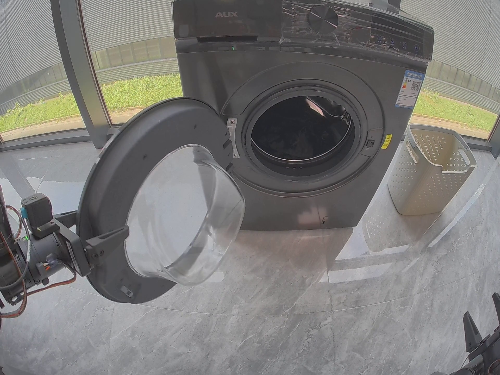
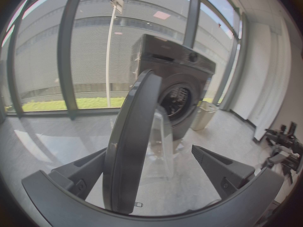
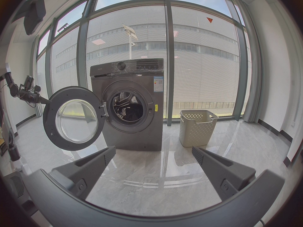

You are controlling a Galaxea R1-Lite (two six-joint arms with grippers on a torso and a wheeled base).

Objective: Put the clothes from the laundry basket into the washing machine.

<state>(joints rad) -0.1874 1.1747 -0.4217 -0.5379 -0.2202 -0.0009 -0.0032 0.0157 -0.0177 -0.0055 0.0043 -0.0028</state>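
At the rim of the washing machine (image 1: pixel 291 199) door (image 1: pixel 130 173), the left gripper (image 2: pixel 150 152) is set astride, jaws apart, presumably to swing it; dark clothes (image 1: pixel 299 144) are seen in the drum (image 1: pixel 333 115); the right gripper (image 3: pixel 153 150) is held spread, clear.

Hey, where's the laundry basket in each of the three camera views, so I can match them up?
Head view: the laundry basket stands on the floor just right of the washing machine.
Left wrist view: it is far off, on the floor against the machine, beyond the door.
Right wrist view: it is on the floor beside the machine, on the side away from the door hinge.
Shared landmark: the machine's round open door.
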